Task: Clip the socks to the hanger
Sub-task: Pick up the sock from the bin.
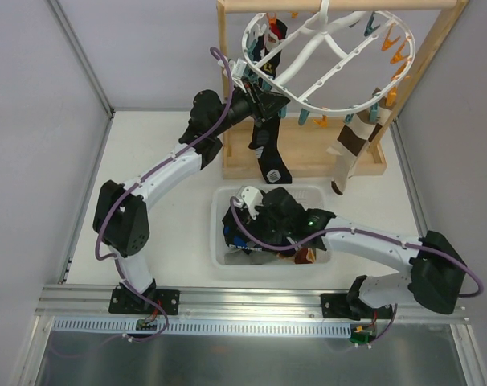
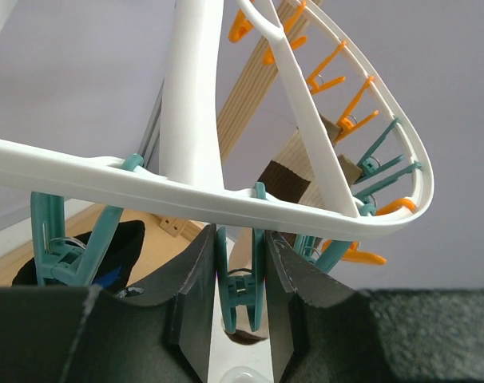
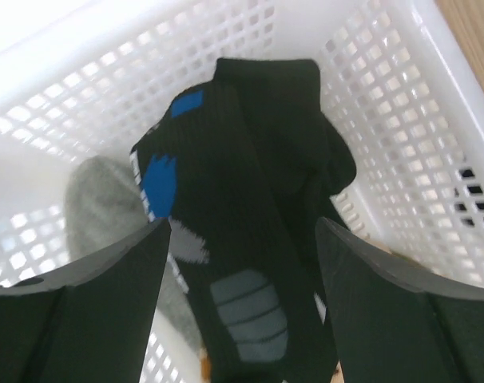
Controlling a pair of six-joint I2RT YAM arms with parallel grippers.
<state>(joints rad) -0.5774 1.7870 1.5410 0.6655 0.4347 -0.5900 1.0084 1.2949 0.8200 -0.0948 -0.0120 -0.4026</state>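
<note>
With our left gripper [image 2: 240,299] we are pinching a teal clothespin [image 2: 224,255] on the hanger [image 2: 146,185], fingers narrow and pressing it from 9 and 3 o'clock. A dark sock [image 1: 268,153] and a striped sock [image 1: 349,145] are hanging from it. Our right gripper [image 3: 242,231] is the one nearer the white basket [image 3: 402,104], reaching inside with fingers wide. The black sock with blue marks [image 3: 226,183] is lying right between them, its long way running 12 to 6 o'clock, with a grey sock [image 3: 102,199] at 9 o'clock.

The hanger [image 2: 194,96] and teal clothespin [image 2: 240,297] are smooth plastic, the black sock [image 3: 250,199] matt cloth.
</note>
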